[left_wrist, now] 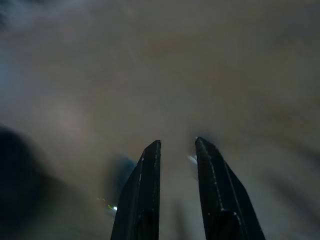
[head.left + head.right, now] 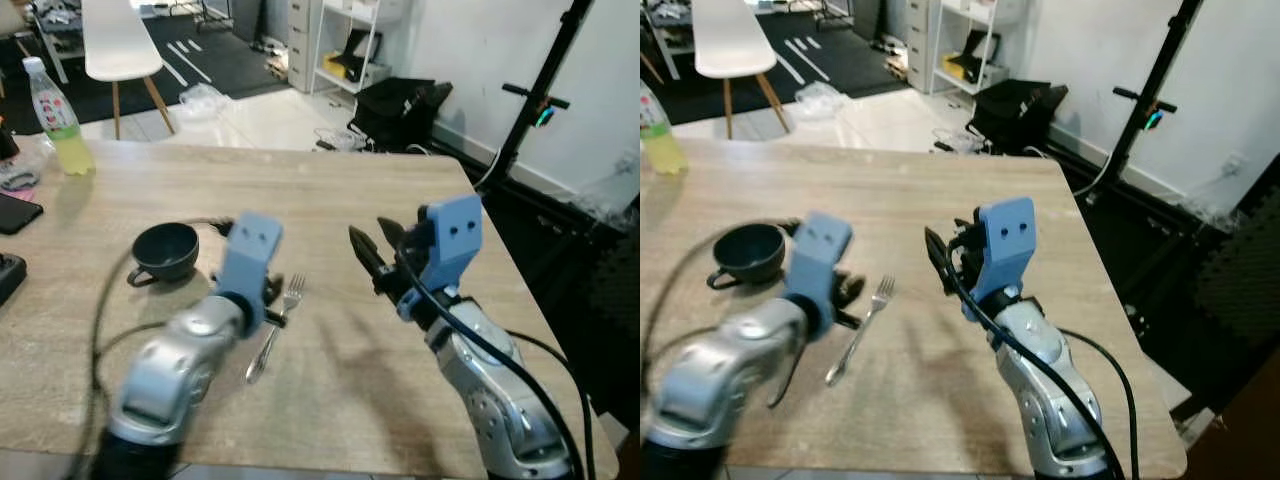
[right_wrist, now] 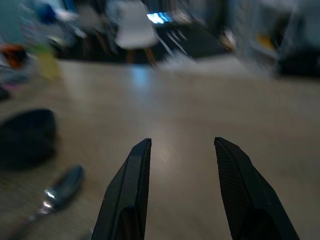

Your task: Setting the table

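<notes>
A silver fork (image 2: 273, 330) lies on the wooden table (image 2: 330, 190), tines pointing away from me. A dark cup (image 2: 165, 249) with a small handle stands to its left. My left gripper (image 2: 270, 299) hovers low beside the fork's neck, between cup and fork; the arm is blurred. In the left wrist view its fingers (image 1: 148, 190) stand a narrow gap apart with nothing between them. To the right of the fork my right gripper (image 2: 370, 236) is raised above the table, open and empty. The right wrist view shows the cup (image 3: 25, 135) and a blurred spoon (image 3: 57, 194) off to one side.
A bottle of yellow drink (image 2: 56, 118) stands at the far left of the table, with a dark phone (image 2: 15, 212) nearer me. A white chair (image 2: 120, 45) is beyond the table. A black stand (image 2: 535, 100) and bags are on the right.
</notes>
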Robot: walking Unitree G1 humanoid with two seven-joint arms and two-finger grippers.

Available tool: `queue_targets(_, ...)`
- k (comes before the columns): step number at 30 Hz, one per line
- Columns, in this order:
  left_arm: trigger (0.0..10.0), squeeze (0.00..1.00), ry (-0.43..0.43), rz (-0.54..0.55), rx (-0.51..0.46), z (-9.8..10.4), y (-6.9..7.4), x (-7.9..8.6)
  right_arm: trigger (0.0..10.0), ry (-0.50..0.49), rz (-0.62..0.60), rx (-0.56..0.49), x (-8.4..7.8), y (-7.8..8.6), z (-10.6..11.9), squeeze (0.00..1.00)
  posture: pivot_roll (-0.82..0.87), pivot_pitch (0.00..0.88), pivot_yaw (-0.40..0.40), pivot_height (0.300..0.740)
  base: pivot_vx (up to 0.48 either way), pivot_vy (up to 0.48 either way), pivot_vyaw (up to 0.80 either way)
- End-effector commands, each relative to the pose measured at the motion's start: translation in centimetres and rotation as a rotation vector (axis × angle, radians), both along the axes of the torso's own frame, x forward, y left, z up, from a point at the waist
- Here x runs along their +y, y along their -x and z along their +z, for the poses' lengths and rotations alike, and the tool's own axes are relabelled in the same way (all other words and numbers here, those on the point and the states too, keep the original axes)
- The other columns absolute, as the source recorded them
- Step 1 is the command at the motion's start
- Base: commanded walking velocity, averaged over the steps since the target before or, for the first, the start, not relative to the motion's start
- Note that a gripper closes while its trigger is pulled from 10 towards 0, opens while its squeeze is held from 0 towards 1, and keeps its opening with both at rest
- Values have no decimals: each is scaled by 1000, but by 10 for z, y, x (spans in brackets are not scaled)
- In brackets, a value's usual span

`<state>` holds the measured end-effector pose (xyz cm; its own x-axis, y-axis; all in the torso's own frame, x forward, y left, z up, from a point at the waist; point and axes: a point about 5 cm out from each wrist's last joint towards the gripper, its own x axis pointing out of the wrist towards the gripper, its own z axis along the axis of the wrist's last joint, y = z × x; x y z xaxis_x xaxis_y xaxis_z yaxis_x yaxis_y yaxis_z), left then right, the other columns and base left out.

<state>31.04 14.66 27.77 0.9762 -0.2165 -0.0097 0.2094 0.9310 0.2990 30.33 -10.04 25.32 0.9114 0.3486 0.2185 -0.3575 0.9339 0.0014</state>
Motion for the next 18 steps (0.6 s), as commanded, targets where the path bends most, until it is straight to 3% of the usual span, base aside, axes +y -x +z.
queue_targets(1, 10000, 0, -11, 91, -15, 9, 2, 31, 10000, 17, 30, 110, 12, 6, -20, 0, 123, 147, 36, 740, 0, 0, 0)
queue_targets(2, 10000, 0, -13, 119, 2, 10, 2, 42, 10000, 22, 55, 139, 17, 8, -26, 0, 123, 147, 36, 740, 0, 0, 0)
queue_targets(4, 10000, 0, 31, 81, 161, -8, 11, 55, 10000, 39, 86, 178, 27, 12, -39, 0, 138, 148, 25, 740, 0, 0, 0)
queue_targets(7, 10000, 0, 84, 29, 285, -29, 23, 55, 10000, 50, 95, 195, 32, 13, -46, 0, 142, 150, 14, 740, 0, 0, 0)
queue_targets(13, 10000, 0, 152, -16, 344, -54, 28, 41, 10000, 78, 90, 265, 36, 11, -57, 0, 142, 153, 2, 740, 0, 0, 0)
queue_targets(15, 10000, 0, 66, 60, 334, -69, 22, 49, 10000, 73, 69, 288, 39, 9, -59, 0, 139, 154, 1, 740, 0, 0, 0)
queue_targets(18, 10000, 0, 41, 106, 332, -74, 19, 56, 10000, 57, 53, 275, 38, 8, -56, 0, 125, 154, -1, 740, 0, 0, 0)
